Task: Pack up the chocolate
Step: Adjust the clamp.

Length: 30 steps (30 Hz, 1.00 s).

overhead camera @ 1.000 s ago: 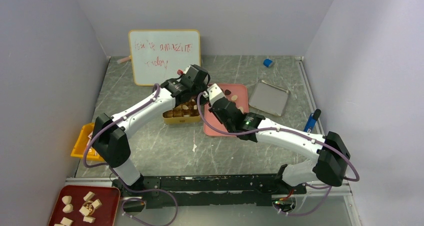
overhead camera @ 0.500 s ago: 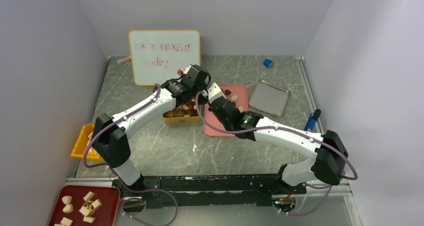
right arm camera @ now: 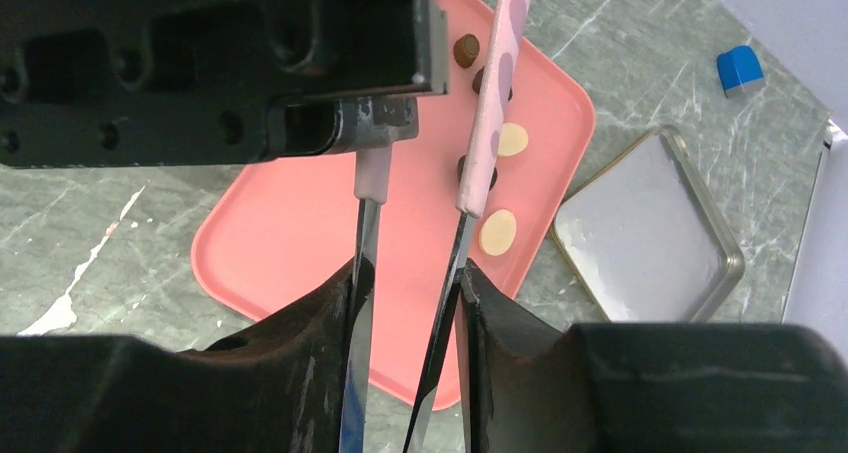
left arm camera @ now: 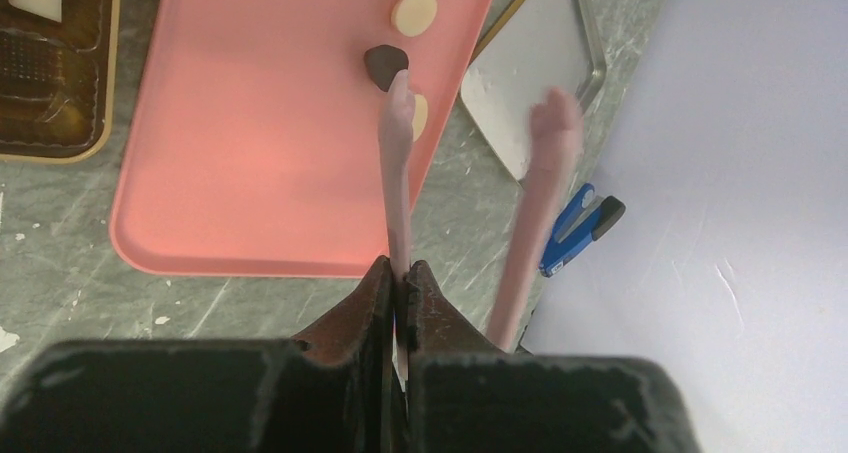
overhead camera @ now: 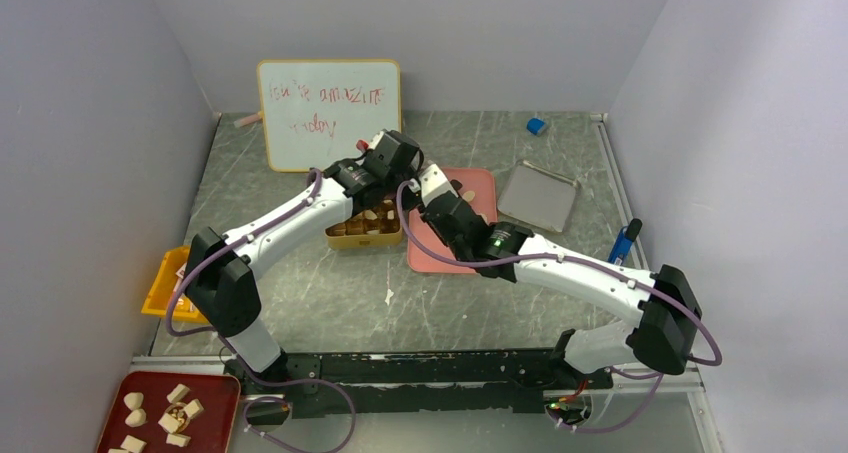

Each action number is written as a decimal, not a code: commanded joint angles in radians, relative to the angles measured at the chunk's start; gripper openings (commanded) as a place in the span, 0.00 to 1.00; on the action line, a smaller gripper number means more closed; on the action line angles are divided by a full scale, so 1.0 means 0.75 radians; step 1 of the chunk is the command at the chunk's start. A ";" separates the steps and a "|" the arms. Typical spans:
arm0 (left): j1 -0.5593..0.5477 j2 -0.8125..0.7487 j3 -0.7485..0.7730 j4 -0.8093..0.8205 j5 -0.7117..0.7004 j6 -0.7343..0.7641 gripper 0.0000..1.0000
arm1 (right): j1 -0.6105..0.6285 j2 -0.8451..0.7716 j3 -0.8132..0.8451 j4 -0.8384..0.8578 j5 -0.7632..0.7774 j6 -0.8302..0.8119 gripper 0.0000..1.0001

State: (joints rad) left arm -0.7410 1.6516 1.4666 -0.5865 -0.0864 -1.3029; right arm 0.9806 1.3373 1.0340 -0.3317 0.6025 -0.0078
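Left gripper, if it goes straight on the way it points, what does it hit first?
Likely the dark chocolate on the pink tray: one tip of the pink tongs clamped in the left gripper sits at it, though depth is unclear.

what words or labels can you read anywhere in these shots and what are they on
"amazing": my best reading of the second word, top line of red handwriting on the whiteboard.
First word of that line, and the line below: too blurred to read.
No other readable text in any view.
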 commanded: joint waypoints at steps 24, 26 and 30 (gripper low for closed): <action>0.004 0.060 0.044 -0.126 -0.038 0.060 0.05 | -0.021 -0.024 0.196 0.088 0.089 -0.002 0.48; 0.004 0.066 0.048 -0.127 -0.035 0.061 0.05 | -0.021 -0.012 0.201 0.080 0.081 -0.002 0.47; 0.005 0.065 0.049 -0.130 -0.032 0.060 0.05 | -0.020 0.023 0.217 0.067 0.066 -0.007 0.45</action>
State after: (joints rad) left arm -0.7345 1.6894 1.4876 -0.6262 -0.0925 -1.2839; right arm 0.9749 1.3430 1.1278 -0.3416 0.6144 -0.0082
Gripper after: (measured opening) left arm 0.085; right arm 0.465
